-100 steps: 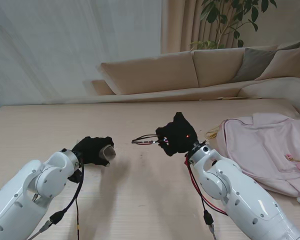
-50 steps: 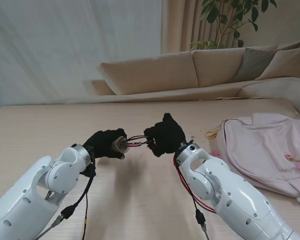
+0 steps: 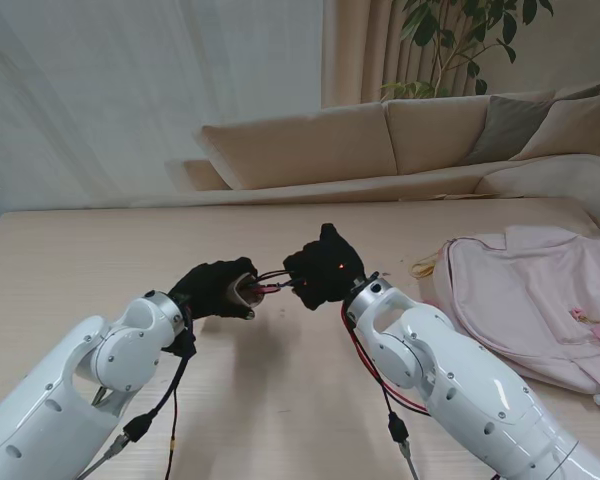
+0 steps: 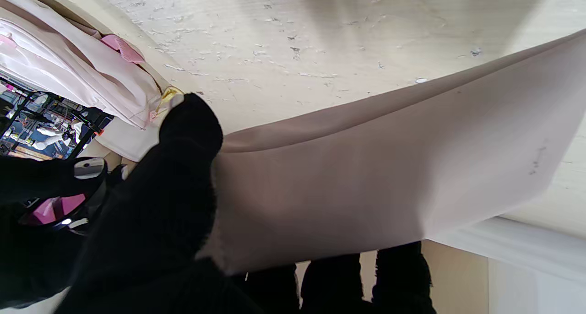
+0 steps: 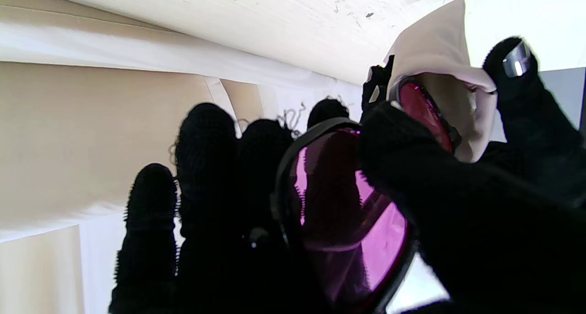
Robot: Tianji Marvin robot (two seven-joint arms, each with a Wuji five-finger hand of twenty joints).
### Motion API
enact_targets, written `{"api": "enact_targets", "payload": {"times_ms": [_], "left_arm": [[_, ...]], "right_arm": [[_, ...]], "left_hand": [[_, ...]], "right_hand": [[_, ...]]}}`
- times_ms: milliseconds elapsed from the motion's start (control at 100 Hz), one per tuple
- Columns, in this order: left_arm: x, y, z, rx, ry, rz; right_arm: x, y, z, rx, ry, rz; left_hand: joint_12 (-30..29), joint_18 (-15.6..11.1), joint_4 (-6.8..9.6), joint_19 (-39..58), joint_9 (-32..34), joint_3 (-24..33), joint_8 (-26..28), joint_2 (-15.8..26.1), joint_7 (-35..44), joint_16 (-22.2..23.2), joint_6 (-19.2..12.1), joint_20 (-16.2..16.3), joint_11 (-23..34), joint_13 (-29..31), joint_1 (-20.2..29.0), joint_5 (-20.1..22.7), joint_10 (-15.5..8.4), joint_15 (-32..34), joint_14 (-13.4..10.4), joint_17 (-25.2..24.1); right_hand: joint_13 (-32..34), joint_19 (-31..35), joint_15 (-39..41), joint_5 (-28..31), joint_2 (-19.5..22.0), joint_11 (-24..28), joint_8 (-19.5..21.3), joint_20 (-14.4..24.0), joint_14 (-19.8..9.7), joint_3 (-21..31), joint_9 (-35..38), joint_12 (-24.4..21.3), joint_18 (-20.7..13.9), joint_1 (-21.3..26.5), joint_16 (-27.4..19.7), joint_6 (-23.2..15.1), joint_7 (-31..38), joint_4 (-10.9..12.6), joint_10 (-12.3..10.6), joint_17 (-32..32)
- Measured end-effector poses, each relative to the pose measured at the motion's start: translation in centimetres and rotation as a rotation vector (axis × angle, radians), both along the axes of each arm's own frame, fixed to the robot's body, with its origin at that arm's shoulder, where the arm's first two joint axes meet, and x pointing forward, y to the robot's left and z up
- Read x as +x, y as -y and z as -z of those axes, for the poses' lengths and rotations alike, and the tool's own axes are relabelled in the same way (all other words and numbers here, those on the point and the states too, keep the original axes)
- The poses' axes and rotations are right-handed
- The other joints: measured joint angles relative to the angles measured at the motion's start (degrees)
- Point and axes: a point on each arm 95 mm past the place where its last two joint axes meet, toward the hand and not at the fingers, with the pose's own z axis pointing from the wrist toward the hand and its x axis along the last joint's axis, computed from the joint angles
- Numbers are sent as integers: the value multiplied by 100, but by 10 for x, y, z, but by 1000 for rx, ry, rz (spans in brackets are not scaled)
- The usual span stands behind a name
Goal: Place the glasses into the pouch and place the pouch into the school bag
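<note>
Pink-lensed glasses (image 5: 348, 222), gripped by the right hand (image 3: 323, 268), meet the pouch (image 4: 366, 176) clutched in the left hand (image 3: 215, 288). Best to feed them in straight, mouth kept wide.

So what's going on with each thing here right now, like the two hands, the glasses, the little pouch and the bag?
left hand: shut on the pouch, raised off the table.
right hand: shut on the glasses.
pouch: held with its mouth open toward the glasses.
glasses: pink lenses, one end at the pouch mouth, the rest outside.
school bag: lying flat on the table on the right, nobody touching it.
</note>
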Motion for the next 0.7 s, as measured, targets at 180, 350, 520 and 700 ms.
{"api": "enact_targets", "payload": {"times_ms": [180,350,520,700], "left_arm": [[0,7,0,3,2,18],[0,14,-2,-7,3,36],[2,20,-6,-56,-6,32],[3,24,-6,-102,-28,14]], "right_arm": [[2,-4,-4,-55,-2,-29],[3,-10,-9,-80,2,-44],[0,-16,-15,-143,22,-55],[-1,-20,-20,-168,81,-61]], "left_hand": [[0,1,0,0,2,-4,0,0,1,0,0,1,0,6,0,0,2,0,0,8],[0,2,0,0,3,-59,0,4,12,0,0,2,9,72,0,0,3,0,2,48],[0,4,0,59,4,-120,0,9,72,0,0,5,20,72,4,0,8,0,2,62],[0,7,0,66,4,-178,62,12,93,0,0,11,37,72,7,0,151,0,2,62]], "right_hand": [[0,0,3,0,6,0,2,1,0,0,0,27,0,0,1,0,0,0,0,0],[0,1,13,0,9,48,3,2,0,0,0,60,0,0,2,0,0,0,-1,1],[0,1,13,-19,147,64,60,2,-115,-66,-3,82,0,0,3,-34,-49,0,-120,1],[-416,1,-225,-551,584,126,85,2,-394,-822,-612,86,-59,-293,-30,-292,-399,36,-305,-87]]}}
